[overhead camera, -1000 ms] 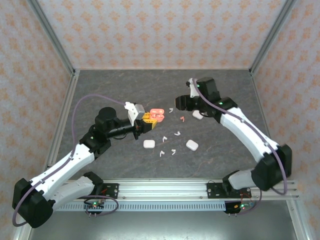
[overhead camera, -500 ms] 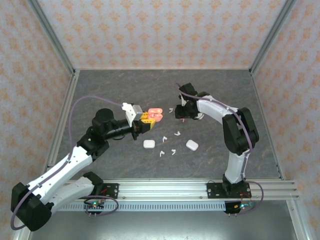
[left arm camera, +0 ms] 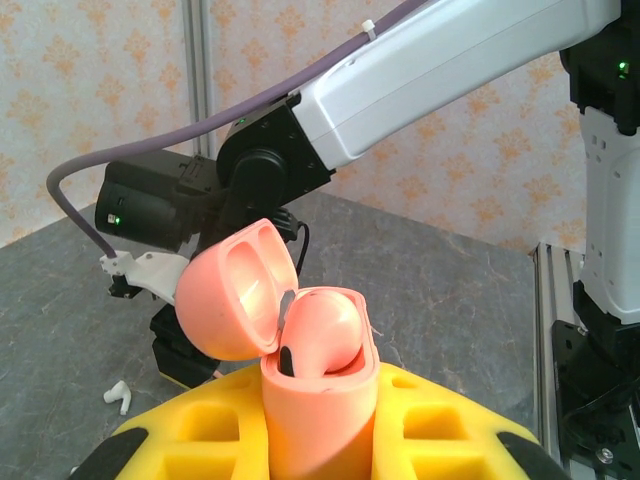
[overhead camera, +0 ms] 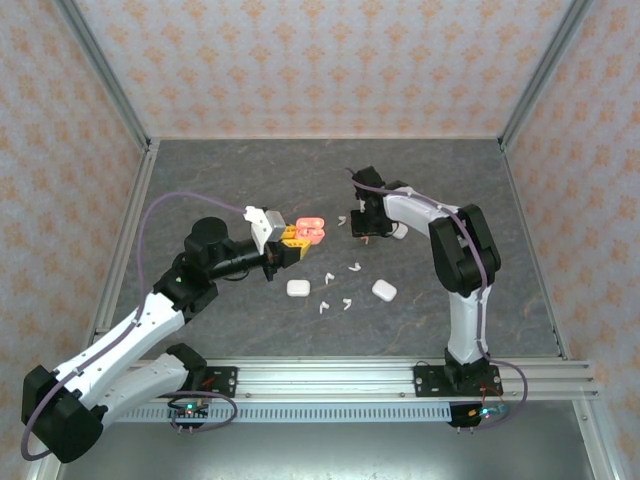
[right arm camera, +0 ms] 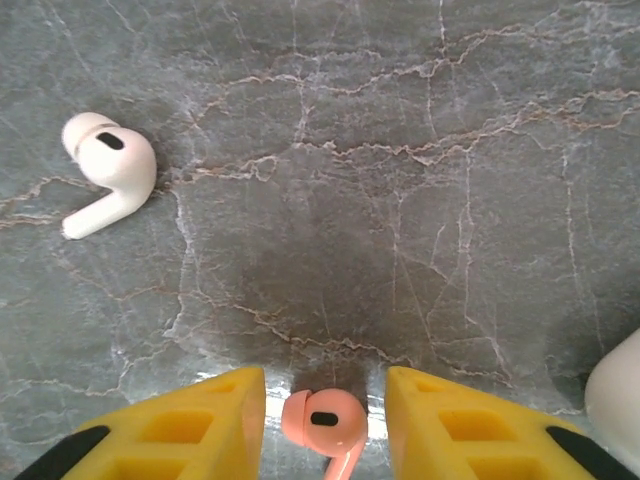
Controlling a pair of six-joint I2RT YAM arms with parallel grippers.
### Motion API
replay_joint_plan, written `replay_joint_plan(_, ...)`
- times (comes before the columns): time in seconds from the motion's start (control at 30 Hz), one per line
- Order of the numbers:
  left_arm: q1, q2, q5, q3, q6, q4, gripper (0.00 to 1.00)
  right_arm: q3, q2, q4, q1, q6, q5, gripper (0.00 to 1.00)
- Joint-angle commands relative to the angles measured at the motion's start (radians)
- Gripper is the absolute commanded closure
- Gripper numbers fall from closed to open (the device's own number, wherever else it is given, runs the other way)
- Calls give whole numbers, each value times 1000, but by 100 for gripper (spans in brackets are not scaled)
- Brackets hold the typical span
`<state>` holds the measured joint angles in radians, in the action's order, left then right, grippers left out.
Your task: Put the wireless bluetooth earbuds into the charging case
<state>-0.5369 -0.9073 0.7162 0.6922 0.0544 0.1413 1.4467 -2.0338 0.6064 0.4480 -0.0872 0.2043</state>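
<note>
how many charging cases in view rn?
4: pink case, open, in the left gripper; left white case and right white case, closed, below it in the top view; far white case beside the right gripper. Others may be hidden.

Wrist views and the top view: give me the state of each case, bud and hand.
pink case: lid open, held upright.
left hand: shut on pink case.
pink bud: lying on table, ungripped.
right hand: open, straddling pink bud.
white bud: loose on table.
white cases: lids closed, on table.
</note>
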Motion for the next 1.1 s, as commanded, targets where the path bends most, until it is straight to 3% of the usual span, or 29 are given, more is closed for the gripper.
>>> replay_joint_plan(0.0,-4,15,-19,-2,28,-9,100,25,-18,48,-5,12,-32,65)
replay_joint_plan(0.6,-4,13,-27,5,31,-22,100,-7,-7,77,-3,43,4,72)
replay_joint_plan(1.07,-4,10,-58,-21,-6,19,100,-90,137,-8,-3,49,-14,74)
